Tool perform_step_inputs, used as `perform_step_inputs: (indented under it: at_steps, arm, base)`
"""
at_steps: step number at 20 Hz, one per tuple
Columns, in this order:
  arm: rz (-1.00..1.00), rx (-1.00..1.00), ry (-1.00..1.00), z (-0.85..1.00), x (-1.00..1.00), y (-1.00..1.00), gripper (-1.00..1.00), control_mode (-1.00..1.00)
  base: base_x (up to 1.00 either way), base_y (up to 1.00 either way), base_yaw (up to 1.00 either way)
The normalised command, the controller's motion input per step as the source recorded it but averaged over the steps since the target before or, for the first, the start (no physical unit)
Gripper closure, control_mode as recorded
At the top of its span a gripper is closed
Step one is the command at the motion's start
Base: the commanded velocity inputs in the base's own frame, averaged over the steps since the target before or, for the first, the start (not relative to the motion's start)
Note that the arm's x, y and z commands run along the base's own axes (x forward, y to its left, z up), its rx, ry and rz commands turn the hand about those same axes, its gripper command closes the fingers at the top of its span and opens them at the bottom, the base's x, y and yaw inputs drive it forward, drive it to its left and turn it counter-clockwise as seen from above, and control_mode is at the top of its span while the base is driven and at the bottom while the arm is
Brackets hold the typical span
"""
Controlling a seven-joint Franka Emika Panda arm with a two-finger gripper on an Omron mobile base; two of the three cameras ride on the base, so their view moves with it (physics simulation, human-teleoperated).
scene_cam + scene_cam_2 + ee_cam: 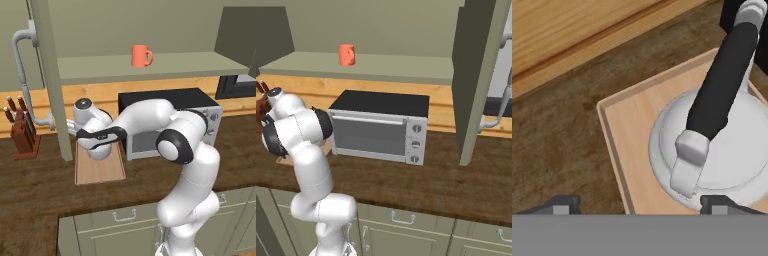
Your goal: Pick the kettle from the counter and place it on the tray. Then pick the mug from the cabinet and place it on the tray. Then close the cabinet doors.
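Observation:
The silvery-grey kettle (712, 150) stands on the light wooden tray (634, 125), its dark arched handle (724, 75) running up the hand view. My gripper (642, 205) hovers just above it, open, with the two fingertips (559, 205) spread wide and not touching the handle. In the left base view the hand hangs low over the tray (100, 172), which lies on the dark counter (40, 185) left of the toaster oven. The orange mug (141, 55) (346, 54) stands upright on the shelf of the cabinet (150, 70). Both cabinet doors (52, 80) (476, 75) stand open.
A toaster oven (170, 102) (378, 125) sits on the counter right beside the tray. A knife block (22, 135) stands at the back left, with a grey handle (22, 65) on the open cabinet door beside it. Green drawer fronts (125, 217) run below the counter's edge.

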Motion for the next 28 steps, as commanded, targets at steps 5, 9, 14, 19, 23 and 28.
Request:
perform_step_inputs:
  at_steps: [5,9,14,19,23,28]
  arm:
    - [-0.07,0.0,0.04,0.08,-0.05,-0.15,-1.0,-1.0]
    - [-0.11,0.0,0.02,0.26,-0.01,-0.04,-1.0,-1.0]
    - [-0.12,0.0,0.03,0.51,-0.1,0.0,-1.0,-1.0]
    - [-0.1,0.0,0.06,0.65,-0.21,0.0,-1.0,-1.0]
    - [-0.03,-0.05,0.03,0.51,-0.51,-0.05,-1.0,-1.0]
    - [0.0,0.0,0.0,0.02,-0.24,-0.23,-1.0,-1.0]
  base:
    - [0.0,0.0,0.0]
    - [0.0,0.0,0.0]
    - [0.0,0.0,0.0]
    - [0.0,0.0,0.0]
    - [0.0,0.0,0.0]
    - [0.0,0.0,0.0]
